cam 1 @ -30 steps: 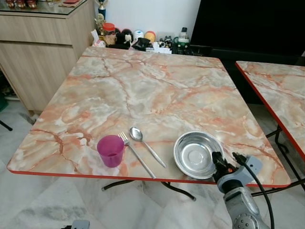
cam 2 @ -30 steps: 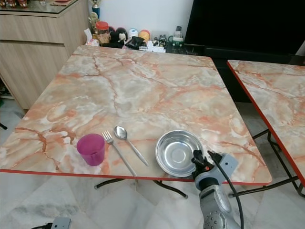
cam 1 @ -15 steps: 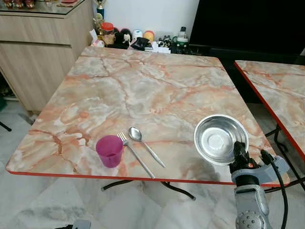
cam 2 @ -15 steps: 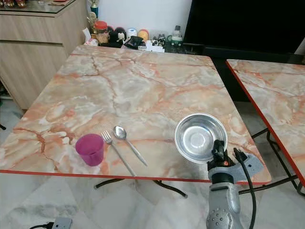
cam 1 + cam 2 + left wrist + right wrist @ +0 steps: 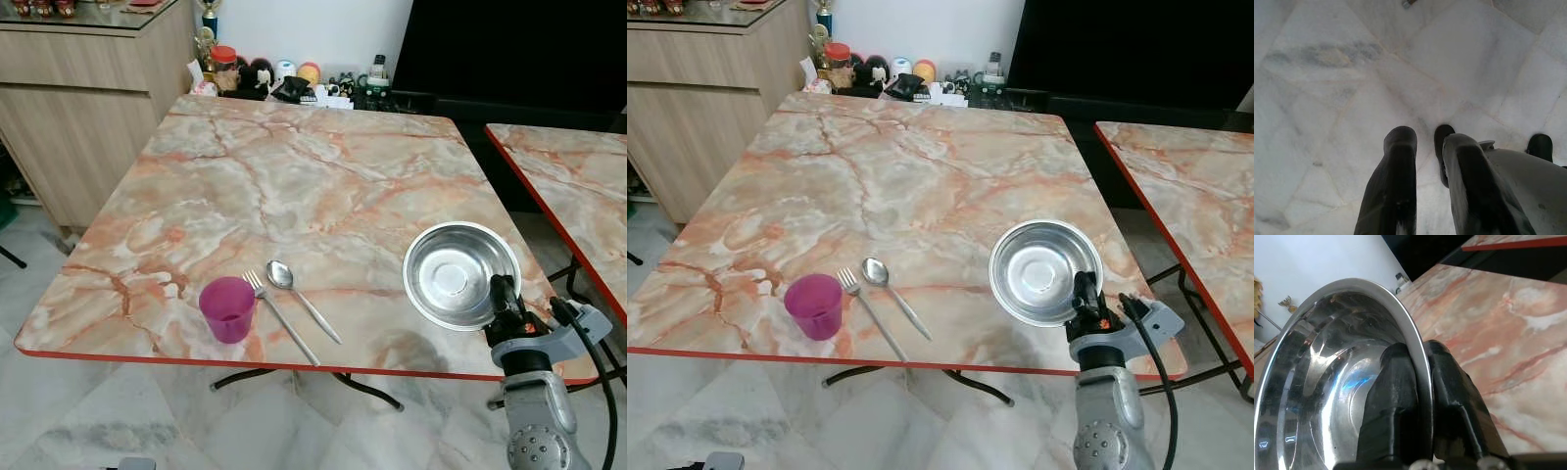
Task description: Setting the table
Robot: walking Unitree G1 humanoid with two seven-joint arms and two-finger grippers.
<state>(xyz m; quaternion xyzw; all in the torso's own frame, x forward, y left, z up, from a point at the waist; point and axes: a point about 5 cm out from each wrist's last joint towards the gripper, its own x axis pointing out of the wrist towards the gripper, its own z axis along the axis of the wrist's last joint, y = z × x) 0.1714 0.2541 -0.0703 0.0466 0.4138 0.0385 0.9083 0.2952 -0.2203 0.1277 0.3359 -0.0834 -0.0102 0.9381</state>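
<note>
- The rim of the round shiny steel bowl (image 5: 1337, 377) is pinched between the closed fingers of the right gripper (image 5: 1418, 396).
- The bowl is held tilted above the near right corner of the pink marble-patterned table (image 5: 294, 186).
- With so thin a grip, the bowl could be dropped.
- The left gripper (image 5: 1430, 181) is hung idle over the floor, slightly parted, holding nothing.

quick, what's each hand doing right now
Left hand: hangs idle over the floor, holding nothing, fingers slightly apart.
Right hand: closed on the rim of the steel bowl, holding it tilted above the table.
</note>
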